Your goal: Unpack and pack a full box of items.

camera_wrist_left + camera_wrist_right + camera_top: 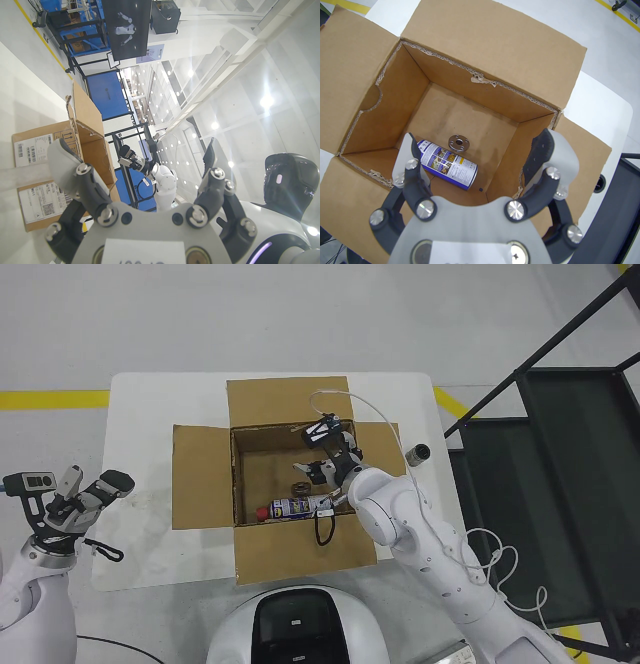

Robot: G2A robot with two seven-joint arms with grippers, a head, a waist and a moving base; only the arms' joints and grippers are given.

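An open cardboard box [200, 474] stands on the white table [150, 414] with its flaps spread out. On its floor lie a blue and white spray can [450, 166] on its side and a round metal flange [458, 143] just beyond it. The can [295, 507] rests against the box's near wall. My right gripper [477, 135] hangs open and empty above the box's right half [322, 479]. My left gripper [95, 489] is off the table's left edge, level with the box, open and empty [133, 147], facing the box's labelled side [37, 150].
A black loop [325, 526] lies over the box's near flap. A small cylinder sits by the right flap. Dark metal steps [540, 464] stand just right of the table. Bare table surrounds the box.
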